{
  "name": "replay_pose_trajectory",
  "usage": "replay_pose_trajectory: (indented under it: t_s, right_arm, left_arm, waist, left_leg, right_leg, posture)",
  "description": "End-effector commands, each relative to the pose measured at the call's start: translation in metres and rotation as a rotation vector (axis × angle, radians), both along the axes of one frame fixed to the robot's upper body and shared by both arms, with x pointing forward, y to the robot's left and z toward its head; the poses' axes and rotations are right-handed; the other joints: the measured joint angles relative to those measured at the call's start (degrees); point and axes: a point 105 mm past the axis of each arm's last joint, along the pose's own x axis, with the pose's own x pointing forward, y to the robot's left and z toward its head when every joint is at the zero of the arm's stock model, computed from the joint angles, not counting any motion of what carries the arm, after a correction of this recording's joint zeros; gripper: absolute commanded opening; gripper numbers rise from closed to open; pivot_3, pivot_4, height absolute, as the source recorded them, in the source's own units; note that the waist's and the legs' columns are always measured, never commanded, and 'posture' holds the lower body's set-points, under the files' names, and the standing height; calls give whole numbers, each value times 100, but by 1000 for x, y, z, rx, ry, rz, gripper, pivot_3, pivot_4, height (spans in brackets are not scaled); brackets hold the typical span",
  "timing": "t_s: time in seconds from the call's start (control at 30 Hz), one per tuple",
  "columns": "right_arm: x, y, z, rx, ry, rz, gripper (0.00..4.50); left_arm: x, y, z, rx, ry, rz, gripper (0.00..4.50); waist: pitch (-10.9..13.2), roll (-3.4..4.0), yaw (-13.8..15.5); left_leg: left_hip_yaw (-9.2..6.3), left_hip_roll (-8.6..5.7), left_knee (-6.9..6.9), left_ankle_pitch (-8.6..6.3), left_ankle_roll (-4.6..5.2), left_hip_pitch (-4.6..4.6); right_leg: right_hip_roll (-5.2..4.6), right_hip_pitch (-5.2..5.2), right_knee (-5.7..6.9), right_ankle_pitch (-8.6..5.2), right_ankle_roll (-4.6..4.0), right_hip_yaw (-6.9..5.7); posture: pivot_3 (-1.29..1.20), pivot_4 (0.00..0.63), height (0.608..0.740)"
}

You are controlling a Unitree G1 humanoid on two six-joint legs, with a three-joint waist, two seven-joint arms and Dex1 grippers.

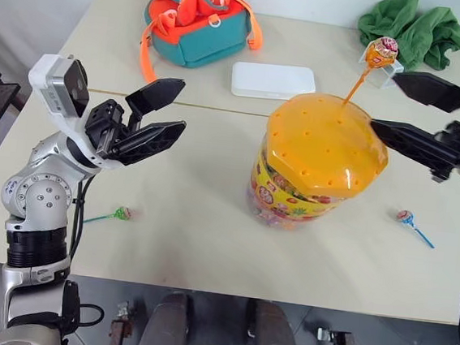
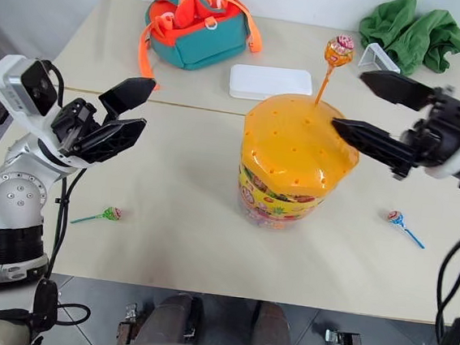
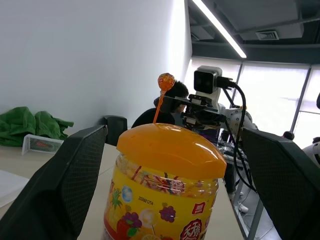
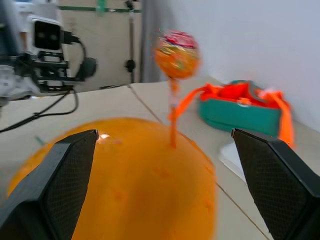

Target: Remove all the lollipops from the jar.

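Observation:
The jar (image 1: 293, 196), a clear tub with a yellow printed label and an orange domed lid (image 1: 324, 145), stands mid-table. One lollipop (image 1: 381, 52) on an orange stick rises upright from a hole near the lid's far right edge. My right gripper (image 1: 384, 101) hovers open at the lid's right side; in the right wrist view the lollipop (image 4: 176, 54) stands ahead between its spread fingers (image 4: 55, 180), untouched. Left of the jar my left gripper (image 1: 182, 104) is open and empty, pointing at it. Two lollipops lie on the table: a green-stick one (image 1: 120, 213) at front left and a blue-stick one (image 1: 407, 219) at right.
A teal-and-orange bag (image 1: 197, 18) sits at the back, with a flat white box (image 1: 273, 80) in front of it. A green cloth (image 1: 415, 27) and a small clear stand (image 1: 386, 73) are at the back right. The table's front edge (image 1: 202, 288) runs close below.

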Motion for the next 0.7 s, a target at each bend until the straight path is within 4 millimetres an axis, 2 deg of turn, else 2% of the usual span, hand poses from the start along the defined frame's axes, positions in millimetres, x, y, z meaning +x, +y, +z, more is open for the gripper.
replay_pose_trajectory:
  t_s: [0.03, 0.1, 0.2, 0.47, 0.6, 0.67, 0.7]
  right_arm:
    - [4, 12, 7, -18, -19, 14, 4466]
    - [12, 18, 8, -22, -9, 2, 4466]
    - [21, 18, 7, -30, 15, -22, 3860]
    - [24, 14, 14, 17, -12, -19, 1216]
    - [18, 3, 40, 202, -66, 8, 14]
    - [8, -8, 55, 299, -109, 45, 14]
    - [6, -13, 55, 303, -99, 34, 14]
  left_arm:
    - [-4, -3, 5, -8, -30, -18, 4500]
    - [-4, -3, 5, -9, -31, -18, 4500]
    - [-4, -4, 5, -13, -35, -21, 4500]
    - [-2, -1, 16, -74, -45, -25, 4500]
    - [-3, -3, 16, -71, -43, -44, 4500]
    - [-2, -3, 14, -46, -49, -46, 4500]
    - [-1, -3, 13, -37, -50, -46, 4500]
  waist:
    - [0, 0, -3]
    - [0, 0, -7]
    - [0, 0, -5]
    - [0, 0, -20]
    - [0, 0, -45]
    - [0, 0, -41]
    - [0, 0, -30]
  left_leg:
    - [0, 0, 0, 0, 0, 0]
    - [1, 0, 0, 0, 0, -1]
    - [1, 0, 0, 0, 0, -1]
    - [1, 0, 0, 0, 0, -2]
    - [1, 0, 0, 0, 0, -2]
    - [1, 0, 0, 0, 0, -2]
    - [0, 0, -1, 0, 0, -3]
  right_leg:
    - [0, -1, 1, 0, 0, 0]
    - [0, -2, 1, 0, 0, 0]
    - [0, -2, 3, 0, 0, -1]
    - [0, -2, 2, 0, 0, -3]
    - [0, -2, 3, 0, 0, -4]
    - [0, -3, 5, 0, 0, -4]
    - [0, -3, 6, 0, 0, -5]
  posture:
    - [0, 150, 740]
    - [0, 150, 740]
    - [0, 150, 740]
    - [0, 150, 740]
    - [0, 150, 740]
    - [0, 150, 740]
    - [0, 150, 740]
